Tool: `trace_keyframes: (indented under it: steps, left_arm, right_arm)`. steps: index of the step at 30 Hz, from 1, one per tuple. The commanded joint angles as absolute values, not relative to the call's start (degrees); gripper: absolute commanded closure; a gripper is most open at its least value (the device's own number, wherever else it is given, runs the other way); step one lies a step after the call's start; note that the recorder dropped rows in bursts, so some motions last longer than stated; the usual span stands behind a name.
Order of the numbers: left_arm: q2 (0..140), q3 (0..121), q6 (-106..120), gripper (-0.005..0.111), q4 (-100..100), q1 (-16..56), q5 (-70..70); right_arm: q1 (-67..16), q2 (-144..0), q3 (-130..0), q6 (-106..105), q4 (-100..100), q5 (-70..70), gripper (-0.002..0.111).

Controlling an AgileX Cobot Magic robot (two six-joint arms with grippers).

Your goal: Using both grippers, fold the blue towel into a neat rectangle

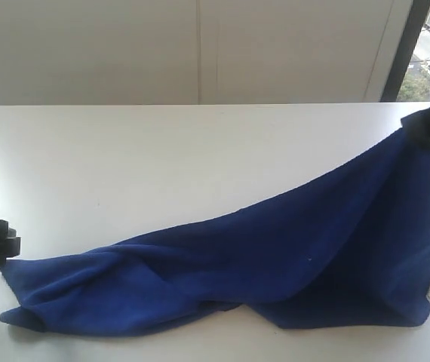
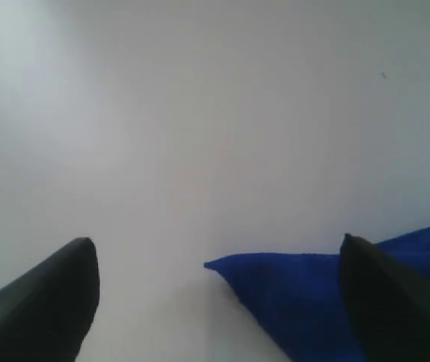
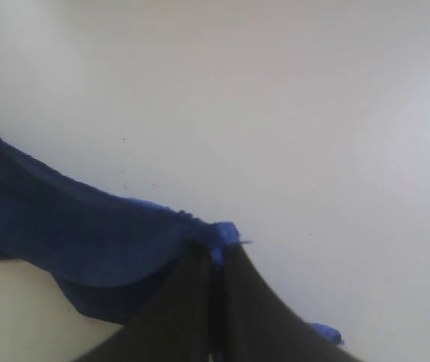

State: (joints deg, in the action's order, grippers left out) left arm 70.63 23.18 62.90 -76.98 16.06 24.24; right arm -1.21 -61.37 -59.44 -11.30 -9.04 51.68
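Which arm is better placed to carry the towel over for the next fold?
Right, probably. The right gripper is shut on a raised corner of the blue towel. The left gripper is open and grips nothing; the towel's other end lies loose between its fingers.

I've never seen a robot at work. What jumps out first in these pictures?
The deep royal-blue soft towel grabs the eye, stretched in a long diagonal across the white table. Its right-hand corner is lifted, pinched in the shut black fingers of the right gripper. At the left edge, the left gripper holds its fingers spread open, the towel's other corner lying between them.
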Motion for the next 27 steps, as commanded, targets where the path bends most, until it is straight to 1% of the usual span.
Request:
trace_keyframes:
  steps: [1,4,7,11,13,19,25,27]
  left_arm:
    - [69.77,23.43,57.77,0.019,-80.96,15.98,22.66]
    - [69.77,23.43,54.15,0.022,-90.46,15.98,23.17]
    - [69.77,23.43,51.91,0.029,-99.26,15.98,23.3]
    - [69.77,23.43,44.5,0.041,-99.95,15.98,24.37]
    - [69.88,23.51,42.87,0.041,-99.95,15.98,24.25]
    - [73.96,26.35,39.26,0.038,-99.95,15.5,19.66]
    - [77.87,28.74,38.49,0.038,-99.95,9.8,11.27]
    - [77.97,28.74,38.2,0.038,-99.95,6.89,8.66]
  right_arm:
    - [-1.26,-62.46,-58.5,-11.16,-10.49,49.65,0.108]
    - [-1.26,-62.58,-57.41,-11.67,-11.64,48.62,0.108]
    - [-1.26,-62.58,-57.34,-11.77,-11.78,48.62,0.108]
    - [-1.26,-62.58,-57.34,-11.77,-11.78,48.62,0.108]
    - [-1.26,-62.58,-57.34,-11.77,-11.78,48.62,0.108]
    - [-1.26,-62.58,-57.31,-11.99,-11.78,48.62,0.108]
    - [-1.26,-62.58,-57.31,-12.35,-11.78,48.85,0.108]
    - [-1.26,-62.58,-57.31,-12.35,-11.78,48.85,0.108]
